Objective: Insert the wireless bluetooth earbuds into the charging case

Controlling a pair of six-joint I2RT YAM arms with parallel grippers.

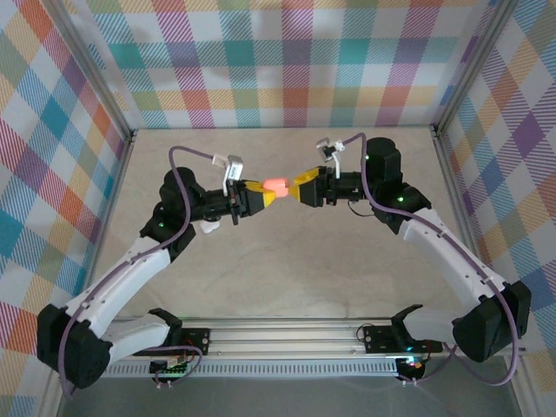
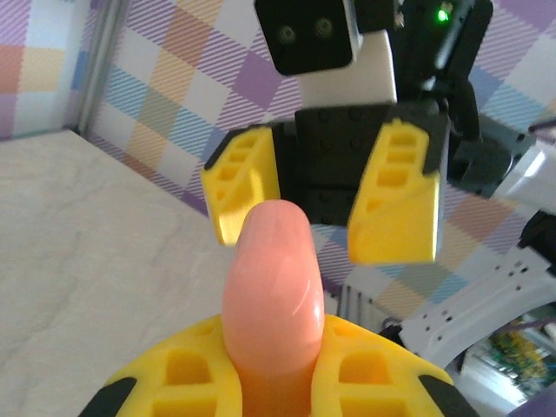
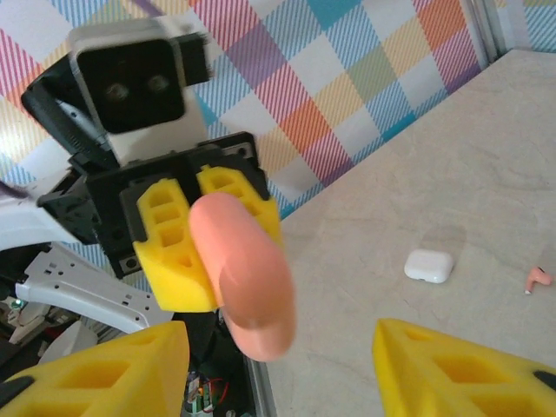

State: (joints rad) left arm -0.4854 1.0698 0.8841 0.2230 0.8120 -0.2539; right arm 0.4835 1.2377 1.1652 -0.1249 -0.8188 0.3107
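A pink pebble-shaped charging case [image 1: 276, 185] hangs in mid-air above the middle of the table, lid closed. My left gripper [image 1: 263, 193] is shut on its left end; the yellow fingers [image 2: 187, 373] clamp the case [image 2: 274, 287] from both sides. My right gripper [image 1: 301, 187] faces it from the right, open, its fingers [image 2: 395, 200] apart and just short of the case's free end. From the right wrist, the case [image 3: 248, 278] sits between and beyond my open right gripper [image 3: 278, 360]. One pinkish-orange earbud [image 3: 539, 278] lies on the table.
A white charging case [image 3: 428, 265], closed, lies on the beige tabletop [image 1: 287, 278] near the pink earbud. Plaid walls enclose the table on three sides. A metal rail [image 1: 295, 334] with both arm bases runs along the near edge.
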